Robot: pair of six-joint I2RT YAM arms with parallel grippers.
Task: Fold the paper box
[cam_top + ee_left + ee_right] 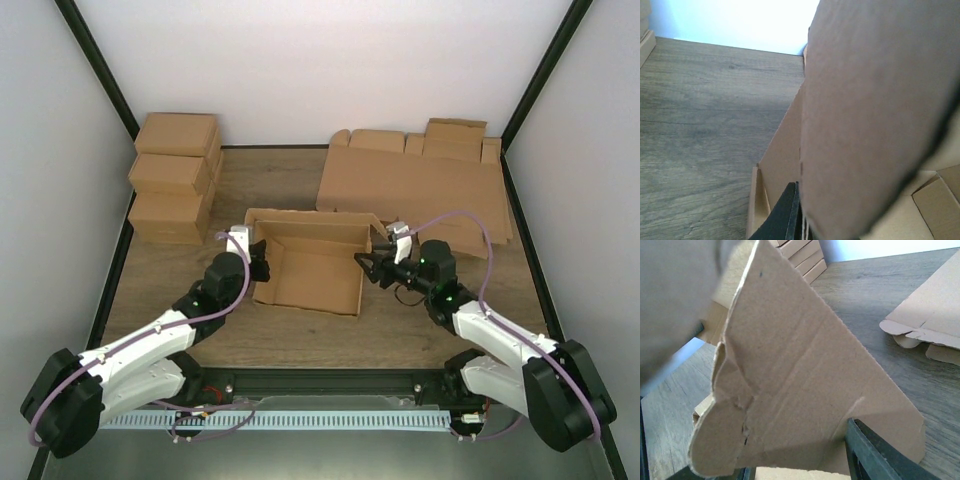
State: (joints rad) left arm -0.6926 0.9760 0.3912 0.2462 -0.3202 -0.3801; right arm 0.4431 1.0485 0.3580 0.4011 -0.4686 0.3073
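Observation:
The paper box [305,268] lies half folded in the middle of the table, its back wall and left wall raised. My left gripper [262,268] is shut on the left wall. In the left wrist view one black finger [785,217] presses against that wall [875,115], and the other finger is hidden behind it. My right gripper [368,262] is at the box's right side flap. In the right wrist view the creased flap [795,385] stands between the spread fingers of the gripper [790,465]. The right finger [875,455] touches the flap. Whether the flap is gripped does not show.
Several finished brown boxes [175,190] are stacked at the back left. A sheaf of flat cardboard blanks [415,185] lies at the back right, and its edge [935,315] shows in the right wrist view. Black frame posts and white walls enclose the table.

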